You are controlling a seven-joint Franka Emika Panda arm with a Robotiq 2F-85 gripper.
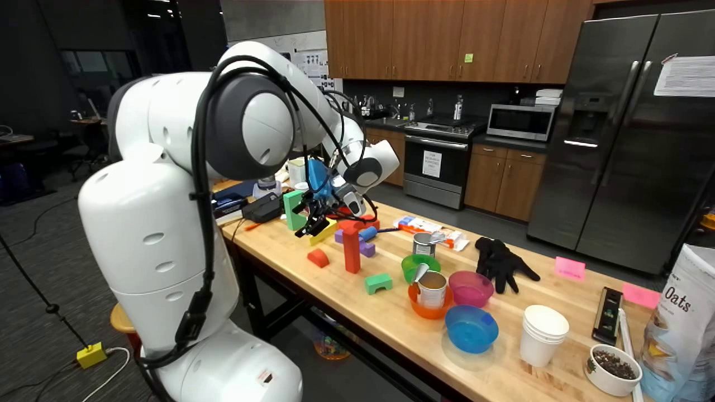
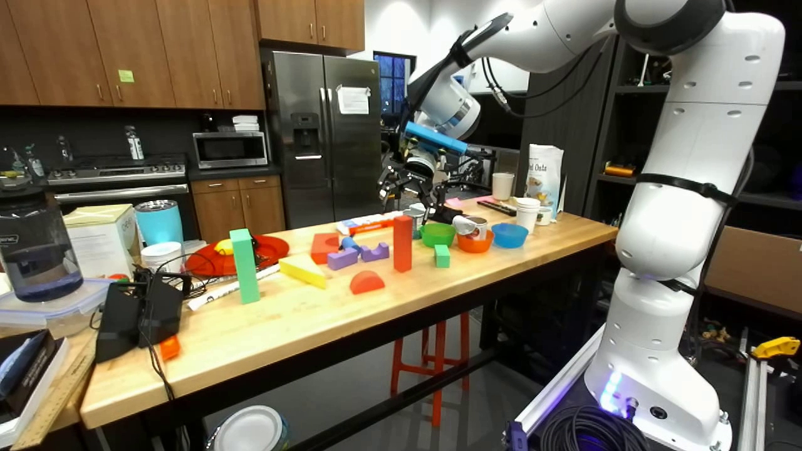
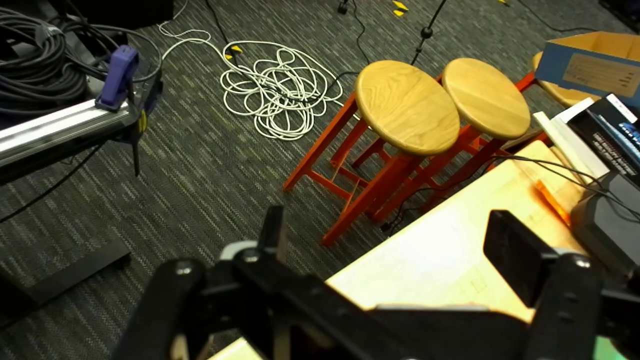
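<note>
Gripper (image 3: pixel 392 232) spread wide, holding nothing. Well apart from jaws: can (image 1: pixel 433 287) in orange bowl (image 1: pixel 429 314). Tabletop (image 3: pixel 440 255), stools (image 3: pixel 407 107) beyond fingertips.

Lab with kitchen area, robot arm (image 1: pixel 162 223), steel fridge (image 1: pixel 609 145), stove (image 1: pixel 451 164), microwave (image 1: pixel 520 121), wooden cabinets (image 1: pixel 430 39)

In an exterior view, a refrigerator (image 1: pixel 623 162) stood at the upper right, a microwave (image 1: pixel 518 122) just left of it, and a bag of oats (image 1: pixel 678 329) at the lower right. In the wrist view, tangled white cable (image 3: pixel 282 92) lay near the upper centre, left of wooden stools (image 3: pixel 407 107).
</note>
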